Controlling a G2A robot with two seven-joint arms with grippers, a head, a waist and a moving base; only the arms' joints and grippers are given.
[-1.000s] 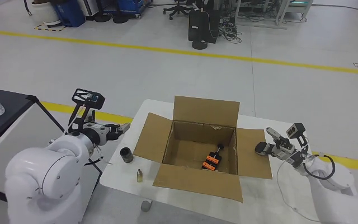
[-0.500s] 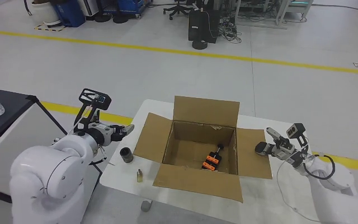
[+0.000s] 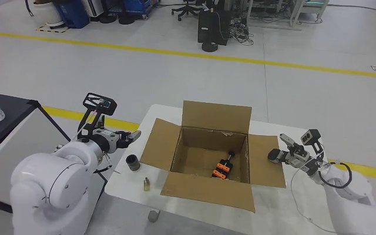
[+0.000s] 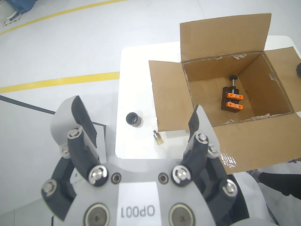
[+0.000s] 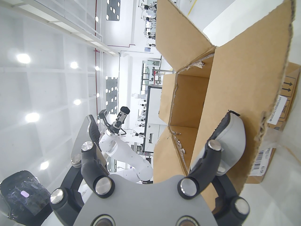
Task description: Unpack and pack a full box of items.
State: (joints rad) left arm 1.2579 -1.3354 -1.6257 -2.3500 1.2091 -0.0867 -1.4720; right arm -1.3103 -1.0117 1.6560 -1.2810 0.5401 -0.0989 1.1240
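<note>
We see the left gripper held at the table's left edge, fingers wide open and empty. The right gripper, equally open, hovers by the box, which holds an orange clamp.

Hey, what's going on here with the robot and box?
The cardboard box sits open on the table with a black-and-orange clamp inside; a black cylinder and a small bottle sit outside it. Neither arm holds anything: the left claw hovers open near those two, the right claw open beside the box's other side.
</note>
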